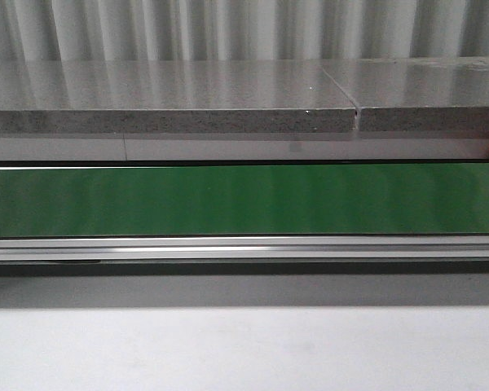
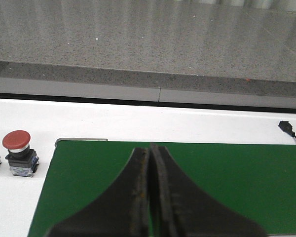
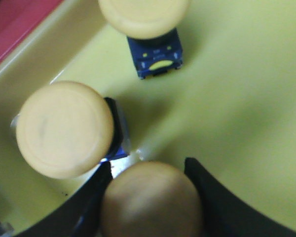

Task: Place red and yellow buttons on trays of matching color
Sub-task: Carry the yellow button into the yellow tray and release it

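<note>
Green belt (image 1: pixel 244 199) runs bare across the front view, grey stone ledge (image 1: pixel 171 98) behind it and white table (image 1: pixel 244 350) in front, and not a button or arm to be seen from that camera. All the action is on the wrists!

Over on the right wrist view, we're down inside the yellow tray (image 3: pixel 237 98). Two yellow buttons are already sitting there: one (image 3: pixel 64 129) close by the tray wall, one (image 3: pixel 144 17) further off with its blue base showing. And a third yellow button (image 3: pixel 150 200) sits right between the fingers of the right claw (image 3: pixel 150 197), which is clamped on it, low over the tray floor; whether it touches down I cannot tell. A strip of the red tray (image 3: pixel 15 24) peeks in just beyond the yellow wall, and what it holds is out of view.

On the left wrist view, the left claw (image 2: pixel 150 187) hangs over the end of the belt, fingers pressed together, holding nothing. A red button (image 2: pixel 17 153) stands on the white table just beside the belt, untouched, with another base barely visible at the picture's edge.

So my read: yellow is well along, with this third one about to be let go. Red looks to be the job left, at least that one button.
</note>
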{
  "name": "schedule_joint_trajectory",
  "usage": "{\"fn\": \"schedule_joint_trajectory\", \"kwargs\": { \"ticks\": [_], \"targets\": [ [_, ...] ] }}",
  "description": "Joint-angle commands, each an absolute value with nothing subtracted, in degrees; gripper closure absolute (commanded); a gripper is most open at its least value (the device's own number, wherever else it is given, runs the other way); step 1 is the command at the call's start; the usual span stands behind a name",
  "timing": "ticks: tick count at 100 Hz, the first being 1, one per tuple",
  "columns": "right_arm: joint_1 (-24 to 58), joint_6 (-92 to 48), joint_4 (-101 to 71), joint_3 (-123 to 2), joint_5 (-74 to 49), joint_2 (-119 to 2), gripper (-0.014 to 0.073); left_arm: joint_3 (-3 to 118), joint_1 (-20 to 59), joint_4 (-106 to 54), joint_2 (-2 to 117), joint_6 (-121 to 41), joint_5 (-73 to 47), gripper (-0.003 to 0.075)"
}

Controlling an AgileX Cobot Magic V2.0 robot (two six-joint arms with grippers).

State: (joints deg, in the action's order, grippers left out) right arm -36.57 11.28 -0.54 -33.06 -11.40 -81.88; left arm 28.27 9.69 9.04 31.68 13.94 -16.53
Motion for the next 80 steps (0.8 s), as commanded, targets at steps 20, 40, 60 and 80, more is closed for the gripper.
{"fn": "schedule_joint_trajectory", "kwargs": {
  "ticks": [20, 40, 60, 80],
  "targets": [
    [-37.0, 11.2, -0.6, -34.4, -9.0, -81.0, 0.0219, 29.8, 10.1, 9.1, 31.7, 14.1, -12.5, 0.0741],
    [-37.0, 11.2, -1.8, -34.6, -9.0, -78.7, 0.0042, 29.8, 10.1, 9.1, 31.7, 14.1, -12.5, 0.0741],
    [-37.0, 11.2, -2.0, -34.6, -9.0, -73.4, 0.0042, 29.8, 10.1, 9.1, 31.7, 14.1, -12.5, 0.0741],
    [-36.2, 11.2, -2.3, -35.1, -9.6, -65.3, 0.0042, 29.8, 10.1, 9.1, 31.7, 14.1, -12.5, 0.0741]
  ]
}}
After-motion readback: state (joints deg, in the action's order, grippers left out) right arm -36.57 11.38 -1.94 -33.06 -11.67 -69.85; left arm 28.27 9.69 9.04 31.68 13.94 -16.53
